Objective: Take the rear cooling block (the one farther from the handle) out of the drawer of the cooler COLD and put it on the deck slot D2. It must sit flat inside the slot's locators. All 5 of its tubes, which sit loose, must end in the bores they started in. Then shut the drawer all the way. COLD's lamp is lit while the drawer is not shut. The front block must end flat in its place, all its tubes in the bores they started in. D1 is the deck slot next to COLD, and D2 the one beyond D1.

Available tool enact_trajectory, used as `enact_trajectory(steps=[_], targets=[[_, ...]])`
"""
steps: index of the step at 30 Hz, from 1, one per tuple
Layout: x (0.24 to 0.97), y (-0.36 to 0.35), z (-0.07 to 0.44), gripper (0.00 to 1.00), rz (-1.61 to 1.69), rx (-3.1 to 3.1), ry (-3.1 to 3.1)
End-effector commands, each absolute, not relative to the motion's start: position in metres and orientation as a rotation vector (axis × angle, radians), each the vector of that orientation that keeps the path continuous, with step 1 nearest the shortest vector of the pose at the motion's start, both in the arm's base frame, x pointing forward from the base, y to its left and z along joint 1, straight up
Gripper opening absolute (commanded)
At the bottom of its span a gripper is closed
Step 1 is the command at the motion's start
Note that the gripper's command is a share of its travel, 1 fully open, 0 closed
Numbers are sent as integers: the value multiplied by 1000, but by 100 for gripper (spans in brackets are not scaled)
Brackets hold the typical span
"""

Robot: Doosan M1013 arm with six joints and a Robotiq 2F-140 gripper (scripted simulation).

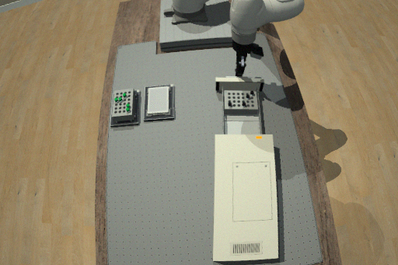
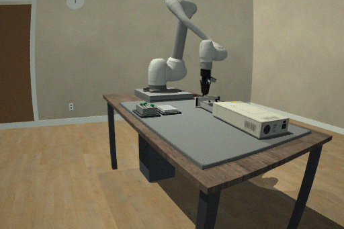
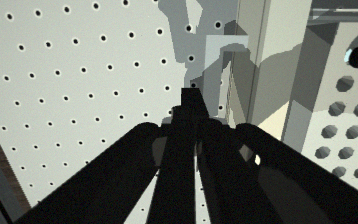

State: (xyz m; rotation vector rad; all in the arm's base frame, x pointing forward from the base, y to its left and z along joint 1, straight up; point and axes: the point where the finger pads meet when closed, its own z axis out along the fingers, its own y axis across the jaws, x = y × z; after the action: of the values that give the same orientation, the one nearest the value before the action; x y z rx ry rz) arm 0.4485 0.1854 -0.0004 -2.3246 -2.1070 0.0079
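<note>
My gripper [image 1: 240, 71] [image 2: 204, 92] [image 3: 189, 102] is shut and empty. It hangs just outside the handle end [image 1: 239, 80] [image 3: 272, 45] of COLD's drawer, which stands pulled out. The lamp [image 1: 259, 137] on COLD [image 1: 245, 196] [image 2: 250, 117] glows orange. A grey block with black tubes [image 1: 241, 100] [image 3: 342, 107] sits flat in the drawer next to the handle. The drawer bay [image 1: 242, 126] behind it is bare. Another grey block with green tubes [image 1: 124, 103] [image 2: 145, 107] sits flat on the far-left deck slot, D2. The tubes stand upright in their bores.
A white plate [image 1: 158, 99] [image 2: 166, 108] lies on slot D1, between the green-tube block and the drawer. The arm's base plinth [image 1: 194, 33] stands at the far end of the grey perforated mat [image 1: 163, 184]. The table edge [image 1: 299, 122] runs close along the drawer's right.
</note>
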Motion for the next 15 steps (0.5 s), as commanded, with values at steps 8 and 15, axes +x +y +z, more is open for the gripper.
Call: enact_trajectory(steps=[8, 15], targets=[[456, 186, 1, 10, 3, -2322, -2108], [465, 185, 1, 10, 3, -2322, -2108]])
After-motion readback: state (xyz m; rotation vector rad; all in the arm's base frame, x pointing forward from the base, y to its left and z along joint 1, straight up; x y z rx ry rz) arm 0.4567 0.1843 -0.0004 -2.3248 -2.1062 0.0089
